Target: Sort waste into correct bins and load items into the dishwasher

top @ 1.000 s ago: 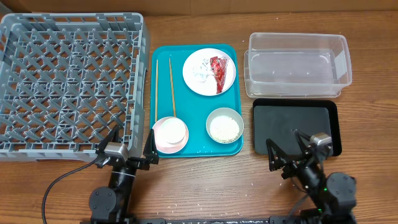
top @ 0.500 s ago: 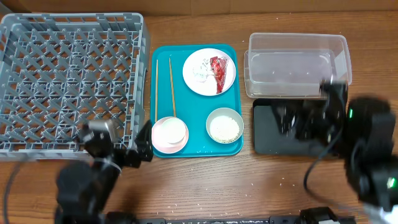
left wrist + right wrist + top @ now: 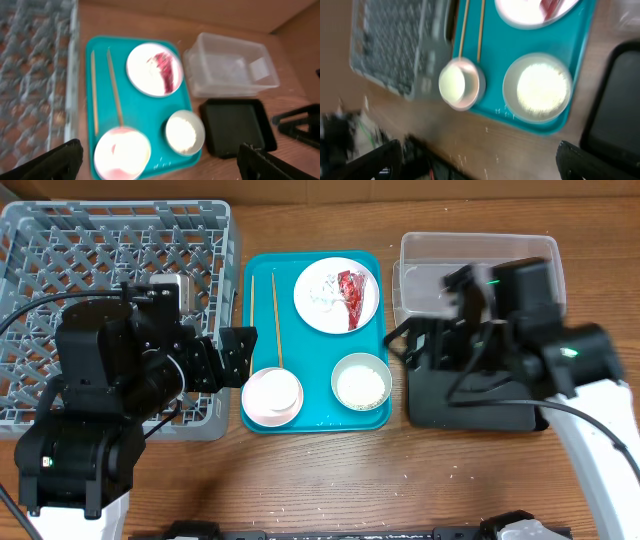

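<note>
Both arms were up off the desk (image 3: 330, 480) now, where a second ago they sat folded at its near edge! The left arm had swung over the dish rack (image 3: 60, 240), its left pincer (image 3: 237, 358) hanging just beside the teal tray (image 3: 262, 270). The right arm had swept over the bins, blurred with speed, and the right pincer (image 3: 432, 340) hovered above the seam between the clear tub (image 3: 470, 250) and the black tray (image 3: 470, 415).

Both wrist views showed the fingers spread wide with nothing between them. So the reach had only just begun, and not one piece had been sorted or loaded.

Everything sat on the teal tray. The plate (image 3: 310, 308) at the far end carried the red wrapper (image 3: 350, 288) and the tissue wad (image 3: 323, 292). The chopsticks (image 3: 275, 320) lay along the tray's left side. At the near end the pink bowl (image 3: 255, 405) held what looked like the white cup (image 3: 280, 390), and the grey-green bowl (image 3: 338, 370) beside it held the rice (image 3: 360, 385).

The tub looked empty, as did the tray and the rack, wherever the arms left them showing.
</note>
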You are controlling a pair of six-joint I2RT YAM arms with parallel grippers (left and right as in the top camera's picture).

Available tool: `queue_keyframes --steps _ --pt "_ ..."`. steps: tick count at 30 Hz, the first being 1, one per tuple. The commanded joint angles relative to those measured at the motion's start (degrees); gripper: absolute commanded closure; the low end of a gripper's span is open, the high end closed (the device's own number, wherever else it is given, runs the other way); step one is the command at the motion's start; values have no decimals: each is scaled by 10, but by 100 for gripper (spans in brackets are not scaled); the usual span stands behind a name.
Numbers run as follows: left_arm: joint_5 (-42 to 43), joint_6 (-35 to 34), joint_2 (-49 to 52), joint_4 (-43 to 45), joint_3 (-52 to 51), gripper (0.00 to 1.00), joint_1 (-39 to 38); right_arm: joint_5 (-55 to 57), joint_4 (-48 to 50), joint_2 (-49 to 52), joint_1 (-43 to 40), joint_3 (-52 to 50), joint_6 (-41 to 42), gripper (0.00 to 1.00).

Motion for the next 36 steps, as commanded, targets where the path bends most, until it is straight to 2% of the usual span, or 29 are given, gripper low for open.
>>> queue_keyframes --steps 1,5,11,14,18,20,22,23,25,30,36 --pt "-103 -83 3 -43 23 0 0 40 -9 38 92 3 7 0" --pt "-223 -135 1 -113 59 0 17 96 37 83 182 3 64 7" --pt "-234 -137 6 -186 61 0 49 170 120 158 275 3 96 19" --pt "-233 -128 12 -211 61 0 63 241 145 203 305 3 104 21" --pt "-231 -101 13 -228 61 0 65 256 170 261 316 3 103 27" --pt "-231 -98 13 -232 61 0 65 275 181 282 316 3 104 35" --pt "-231 -96 13 -233 61 0 65 284 198 299 312 3 104 37" --pt "-231 -96 13 -233 61 0 65 279 207 303 311 3 103 41" --pt "-231 -95 13 -232 61 0 65 272 226 307 311 3 104 57" --pt "-231 -86 14 -232 61 0 65 272 245 307 312 1 104 58" --pt "-231 -85 17 -232 61 0 65 271 248 308 312 -14 104 64"
